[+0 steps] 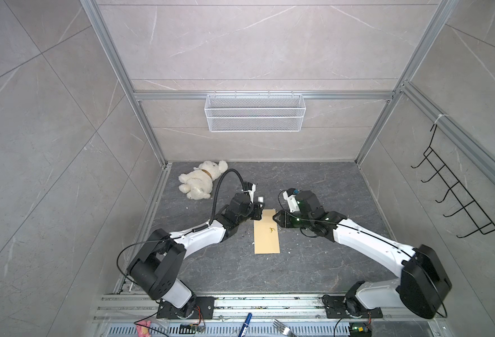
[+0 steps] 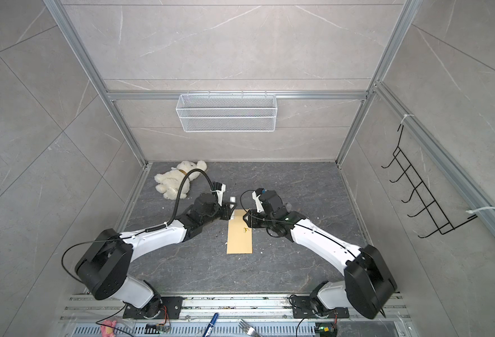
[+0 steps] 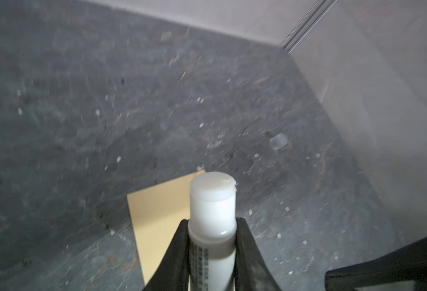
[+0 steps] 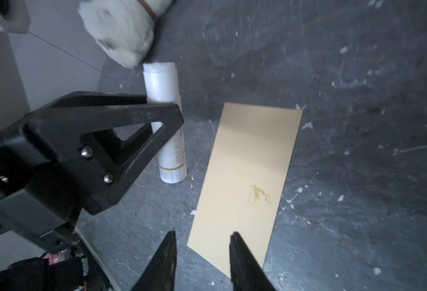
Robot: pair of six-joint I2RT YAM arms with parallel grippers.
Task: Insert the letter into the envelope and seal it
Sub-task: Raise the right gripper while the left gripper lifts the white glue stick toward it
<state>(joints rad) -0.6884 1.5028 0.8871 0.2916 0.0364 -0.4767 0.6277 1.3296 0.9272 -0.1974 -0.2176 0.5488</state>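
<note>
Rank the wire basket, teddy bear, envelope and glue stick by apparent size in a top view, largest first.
1. wire basket, clearly largest
2. teddy bear and envelope, too alike to rank
3. glue stick, smallest; only its tip shows

The envelope (image 1: pixel 266 236) lies flat on the table (image 1: pixel 313 262), its far end between the two claws. The left claw (image 1: pixel 258 214) is just off its far left corner and the right claw (image 1: pixel 274 217) at its far right edge. The glue stick (image 4: pixel 172 156) stands upright between the left claw's jaws, just beside that corner, and the teddy bear (image 1: pixel 201 181) lies well behind the left claw, out to its left.
</note>
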